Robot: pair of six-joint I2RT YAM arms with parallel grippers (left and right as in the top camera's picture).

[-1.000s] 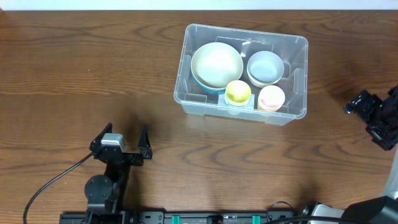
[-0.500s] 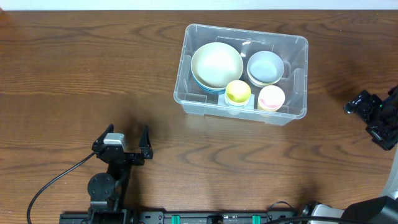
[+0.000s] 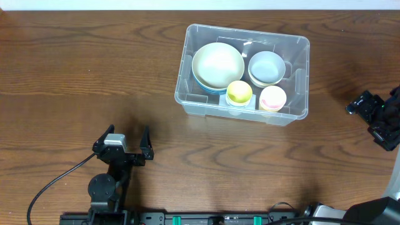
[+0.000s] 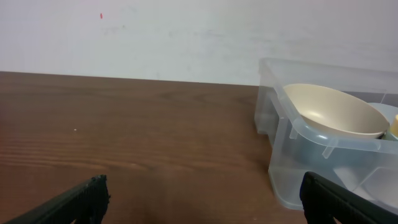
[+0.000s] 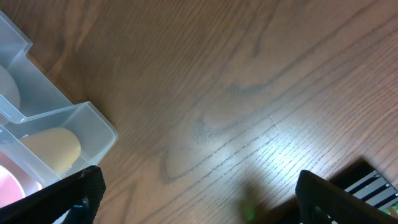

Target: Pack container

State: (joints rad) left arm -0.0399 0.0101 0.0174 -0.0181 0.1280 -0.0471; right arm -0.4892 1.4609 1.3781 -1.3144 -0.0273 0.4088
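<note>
— Where is the container [image 3: 200,106]?
— On the worktop [image 3: 94,75], a little right of centre, with four bowls [image 3: 217,64] inside.
— The left gripper [image 4: 202,186]?
— Jaws spread wide, holding nothing, well apart from the container.
— And the right gripper [image 5: 199,186]?
— Also wide apart and empty, off the container's right end.

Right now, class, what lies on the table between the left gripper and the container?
Overhead view: only bare table between the left gripper and the container.
</note>
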